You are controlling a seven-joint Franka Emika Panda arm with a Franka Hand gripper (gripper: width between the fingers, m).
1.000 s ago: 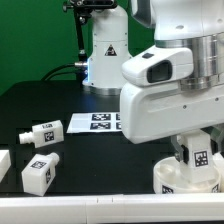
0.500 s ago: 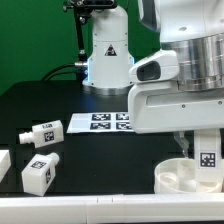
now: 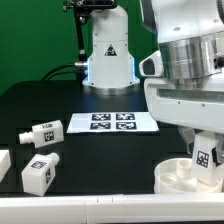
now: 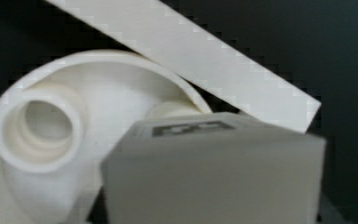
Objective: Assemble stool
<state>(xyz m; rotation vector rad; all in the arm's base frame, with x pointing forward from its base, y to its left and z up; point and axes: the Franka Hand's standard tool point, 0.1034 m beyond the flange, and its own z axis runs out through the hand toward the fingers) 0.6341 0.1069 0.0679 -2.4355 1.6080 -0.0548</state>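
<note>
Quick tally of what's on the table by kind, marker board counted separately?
Seat ring: 1
Legs: 4, three loose (last cut off at frame edge), plus held leg
Marker board: 1
Total: 6

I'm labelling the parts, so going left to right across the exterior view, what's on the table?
White part cut off at the edge → two loose stool legs, one behind the other, so unordered → marker board → seat ring, held leg above it.
</note>
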